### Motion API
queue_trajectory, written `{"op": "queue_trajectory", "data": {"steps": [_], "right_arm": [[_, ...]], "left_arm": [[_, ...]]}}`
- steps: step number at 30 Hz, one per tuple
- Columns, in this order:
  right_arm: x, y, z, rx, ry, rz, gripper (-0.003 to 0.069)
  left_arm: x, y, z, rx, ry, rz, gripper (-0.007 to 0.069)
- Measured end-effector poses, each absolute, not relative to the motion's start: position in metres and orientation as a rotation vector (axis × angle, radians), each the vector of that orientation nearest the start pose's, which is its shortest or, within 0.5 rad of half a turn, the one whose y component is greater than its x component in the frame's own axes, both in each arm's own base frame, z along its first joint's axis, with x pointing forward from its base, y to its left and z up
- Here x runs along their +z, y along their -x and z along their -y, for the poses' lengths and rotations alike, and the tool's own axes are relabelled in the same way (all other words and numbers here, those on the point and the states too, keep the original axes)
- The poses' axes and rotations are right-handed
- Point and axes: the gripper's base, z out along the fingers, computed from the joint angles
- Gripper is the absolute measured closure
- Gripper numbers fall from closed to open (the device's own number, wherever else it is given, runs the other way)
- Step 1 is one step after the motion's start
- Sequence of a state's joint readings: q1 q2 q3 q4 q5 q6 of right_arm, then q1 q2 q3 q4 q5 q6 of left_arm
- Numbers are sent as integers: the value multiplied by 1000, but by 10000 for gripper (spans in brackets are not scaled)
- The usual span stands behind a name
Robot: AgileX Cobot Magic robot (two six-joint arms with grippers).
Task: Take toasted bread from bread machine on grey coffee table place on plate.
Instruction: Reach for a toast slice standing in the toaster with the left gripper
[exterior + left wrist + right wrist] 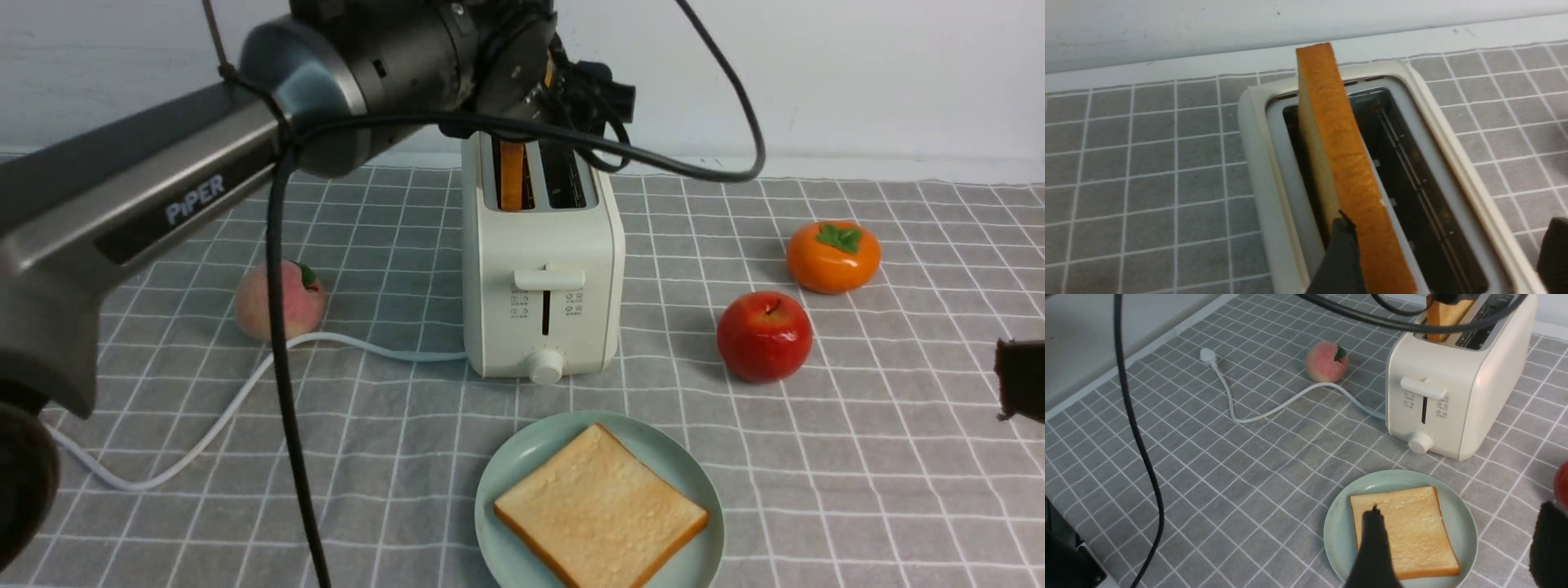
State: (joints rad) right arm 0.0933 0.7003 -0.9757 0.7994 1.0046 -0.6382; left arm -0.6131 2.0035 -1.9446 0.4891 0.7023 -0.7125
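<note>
The left pincer [1447, 218] hangs wide open over the toaster [498, 310] and grips nothing. One finger [1340, 249] sits at the pale face of the toast slice [1339, 155] standing in the slot; whether they touch cannot be determined. Risk: closing off-centre may pinch only the crust, tilting or jamming the slice, or shift the toaster toward the far edge of the table [857, 490]. The right pincer [1461, 506] is open and empty off to the right of the plate [522, 465] at the near edge, which carries a second slice [600, 506].

Cream-white toaster [543, 269], mint-green plate [522, 457], golden toast [600, 506] with orange-brown crust, grey white-checked cloth [857, 474], red apple [764, 336], orange persimmon [833, 256], pink peach [279, 300].
</note>
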Motion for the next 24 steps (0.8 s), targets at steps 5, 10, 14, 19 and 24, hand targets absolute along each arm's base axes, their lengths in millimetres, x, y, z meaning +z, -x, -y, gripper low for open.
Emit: {"op": "queue_trajectory", "data": {"steps": [5,10,14,19,24], "right_arm": [[411,-95,-64,634,624,-1893,174],[411,-95,-64,634,624,-1893,174],[411,-95,-64,634,624,-1893,174],[411,-95,-64,634,624,-1893,174],[411,-95,-64,634,624,-1893,174]], "left_arm": [[338,-408,250,-181,-118,-2144,40],[334,-411,251,-175,-100,-2141,40],[322,-415,253,-153,-109,-2157,68],[320,-416,253,-137,-117,-2155,201],[322,-415,249,-87,-116,-2161,454]]}}
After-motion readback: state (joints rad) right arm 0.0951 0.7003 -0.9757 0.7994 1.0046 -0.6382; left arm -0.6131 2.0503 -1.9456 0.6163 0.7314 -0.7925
